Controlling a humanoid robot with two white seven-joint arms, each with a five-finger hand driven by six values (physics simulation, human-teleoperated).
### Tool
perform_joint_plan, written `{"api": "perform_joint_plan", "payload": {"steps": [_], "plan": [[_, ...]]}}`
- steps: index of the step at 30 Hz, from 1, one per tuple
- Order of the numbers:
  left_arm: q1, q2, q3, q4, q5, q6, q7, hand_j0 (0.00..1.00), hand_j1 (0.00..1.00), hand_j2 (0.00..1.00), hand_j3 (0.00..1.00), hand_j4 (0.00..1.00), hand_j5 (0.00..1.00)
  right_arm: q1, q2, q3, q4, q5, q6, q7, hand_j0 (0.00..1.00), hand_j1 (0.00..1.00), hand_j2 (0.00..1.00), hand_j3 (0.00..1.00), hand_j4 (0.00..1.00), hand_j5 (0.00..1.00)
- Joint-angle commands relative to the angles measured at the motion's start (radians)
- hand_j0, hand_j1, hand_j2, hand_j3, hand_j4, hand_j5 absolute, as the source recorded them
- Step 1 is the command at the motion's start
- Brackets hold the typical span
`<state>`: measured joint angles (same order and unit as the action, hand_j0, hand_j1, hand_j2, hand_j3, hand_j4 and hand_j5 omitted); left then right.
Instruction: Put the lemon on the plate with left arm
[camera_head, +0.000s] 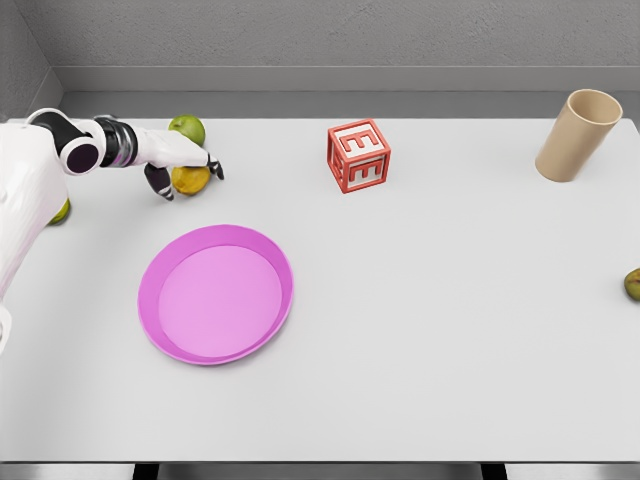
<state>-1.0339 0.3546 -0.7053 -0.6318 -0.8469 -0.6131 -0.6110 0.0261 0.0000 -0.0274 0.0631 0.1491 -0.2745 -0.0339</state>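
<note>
Nearest me, on the white desk (420, 330), lies the round pink plastic plate (216, 293), shallow and holding nothing. At the right edge, partly cut off, sits a small olive-green fruit (633, 284). Beyond the plate, at far left, my left hand (180, 168) comes in on its white arm (40, 170), its dark fingers (160, 181) curled over the yellow lemon (191, 180), which rests on the desk well apart from the plate. A yellow-green fruit (62, 211) peeks out behind my arm. Just behind the lemon sits a green round fruit (187, 128). Farther right stand a red letter block (358, 156) and a tilted tan paper cup (576, 135).
</note>
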Motion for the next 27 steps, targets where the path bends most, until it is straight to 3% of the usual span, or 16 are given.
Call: {"api": "perform_joint_plan", "payload": {"steps": [1,9,15,24,27], "plan": [[0.0,0.0,0.003,0.0,0.003,0.002,0.0,0.82,0.82,0.82,0.82,0.82,0.82,0.0,0.0,0.0,0.0,0.0,0.0,0.0,1.0,1.0,1.0,1.0,1.0,1.0],[0.002,0.001,0.01,-0.002,0.005,0.002,0.0,0.62,0.62,0.62,0.62,0.62,0.62,0.0,0.0,0.0,0.0,0.0,0.0,0.0,1.0,1.0,1.0,1.0,1.0,1.0],[-0.002,0.006,0.017,-0.005,0.011,0.002,0.0,0.52,0.52,0.52,0.52,0.52,0.52,0.0,0.0,0.0,0.0,0.0,0.0,0.0,1.0,1.0,1.0,1.0,1.0,1.0],[-0.002,0.015,0.036,-0.022,0.019,0.002,0.0,0.46,0.46,0.46,0.46,0.46,0.46,0.0,0.0,0.0,0.0,0.0,0.0,0.0,1.0,1.0,1.0,1.0,1.0,1.0],[0.006,0.023,0.036,-0.065,0.019,0.002,0.0,0.45,0.45,0.45,0.45,0.45,0.45,0.0,0.0,0.0,0.0,0.0,0.0,0.0,1.0,1.0,1.0,1.0,1.0,1.0]]}}
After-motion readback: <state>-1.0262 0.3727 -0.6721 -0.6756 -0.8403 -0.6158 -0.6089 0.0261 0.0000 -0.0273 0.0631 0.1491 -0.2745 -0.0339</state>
